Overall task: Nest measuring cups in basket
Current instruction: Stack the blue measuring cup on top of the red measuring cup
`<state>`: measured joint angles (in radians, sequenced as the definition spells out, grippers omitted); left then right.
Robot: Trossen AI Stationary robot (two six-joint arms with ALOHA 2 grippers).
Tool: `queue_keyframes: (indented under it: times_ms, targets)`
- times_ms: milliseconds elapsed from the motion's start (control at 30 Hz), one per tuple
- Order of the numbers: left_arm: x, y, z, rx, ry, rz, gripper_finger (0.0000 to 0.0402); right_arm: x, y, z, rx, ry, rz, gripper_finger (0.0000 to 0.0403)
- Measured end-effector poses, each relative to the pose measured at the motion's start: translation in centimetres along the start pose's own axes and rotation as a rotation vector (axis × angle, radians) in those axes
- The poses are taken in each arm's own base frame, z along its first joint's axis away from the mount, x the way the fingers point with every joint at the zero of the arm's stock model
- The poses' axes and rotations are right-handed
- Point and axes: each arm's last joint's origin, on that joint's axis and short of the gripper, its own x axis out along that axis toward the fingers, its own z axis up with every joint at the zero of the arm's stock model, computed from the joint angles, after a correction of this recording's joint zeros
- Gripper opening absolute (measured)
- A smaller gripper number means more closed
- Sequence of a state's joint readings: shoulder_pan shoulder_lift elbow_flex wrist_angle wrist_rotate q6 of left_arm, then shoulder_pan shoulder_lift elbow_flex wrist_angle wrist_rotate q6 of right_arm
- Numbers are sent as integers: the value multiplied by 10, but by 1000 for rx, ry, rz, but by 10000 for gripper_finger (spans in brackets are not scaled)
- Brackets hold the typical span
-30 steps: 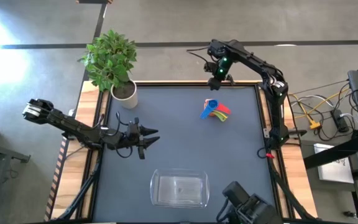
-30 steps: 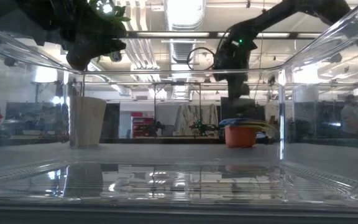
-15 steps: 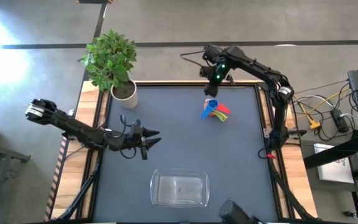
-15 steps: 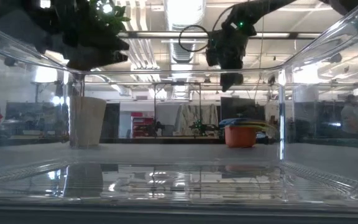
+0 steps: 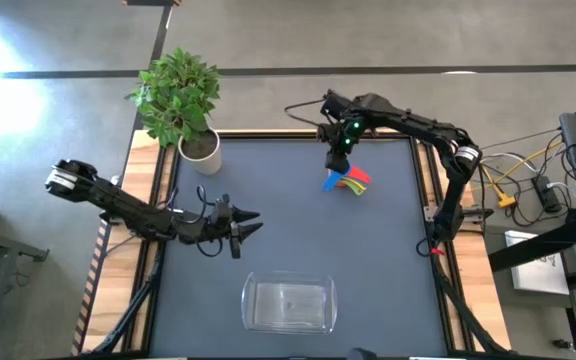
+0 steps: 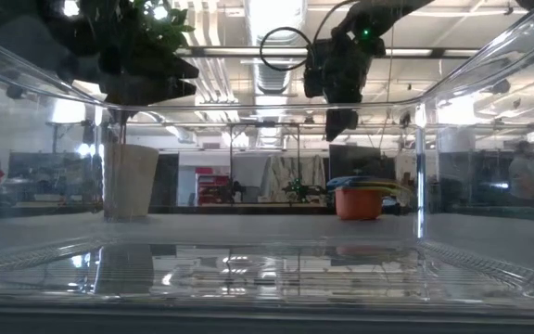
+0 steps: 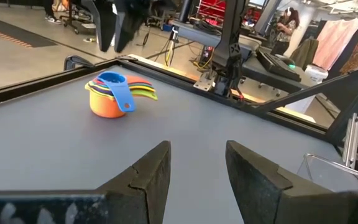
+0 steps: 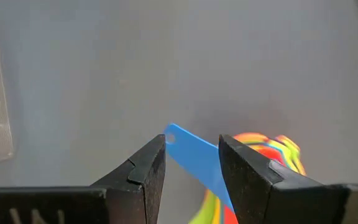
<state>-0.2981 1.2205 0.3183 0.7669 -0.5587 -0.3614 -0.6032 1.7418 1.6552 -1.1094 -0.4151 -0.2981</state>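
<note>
The measuring cups [image 5: 346,181] sit nested in one stack on the dark mat toward the table's far right, orange bowl at the bottom [image 7: 106,104], blue cup on top, coloured handles fanned out. My right gripper [image 5: 339,152] hovers open above them, well clear in the low view [image 6: 340,121]; in its wrist view [image 8: 191,140] the blue handle [image 8: 192,152] shows between the fingers. My left gripper [image 5: 254,219] is open above the mat's left middle [image 7: 197,149]. The clear basket [image 5: 288,304] stands at the near edge.
A white plant pot [image 5: 200,150] with a leafy plant stands at the far left corner [image 6: 130,180]. Bare dark mat [image 5: 298,235] lies between the cups and the basket. Wooden rails edge the table; cables and equipment sit off its right side.
My right gripper has swung from beyond the far edge toward the near side and a little left, coming over the cup stack. My left gripper has barely moved. The cups and the basket have stayed put.
</note>
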Motion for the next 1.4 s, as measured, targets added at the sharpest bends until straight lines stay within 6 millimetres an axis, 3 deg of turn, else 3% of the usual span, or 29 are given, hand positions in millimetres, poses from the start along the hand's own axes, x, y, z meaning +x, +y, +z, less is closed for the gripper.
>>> queue_keyframes:
  times_ms: [333,433,733,1133,1400]
  targets:
    - [0,0,-1,14,5,2,137,41,17,-10,-67,2,22,135]
    - [0,0,-1,16,5,2,137,52,20,-10,-100,-11,-45,136]
    - [0,0,0,15,4,1,137,62,15,-3,-90,-134,-126,136]
    - [0,0,0,14,3,0,137,82,10,-20,-89,-81,-164,136]
    - [0,0,0,18,3,0,137,83,11,-29,-56,-7,-150,136]
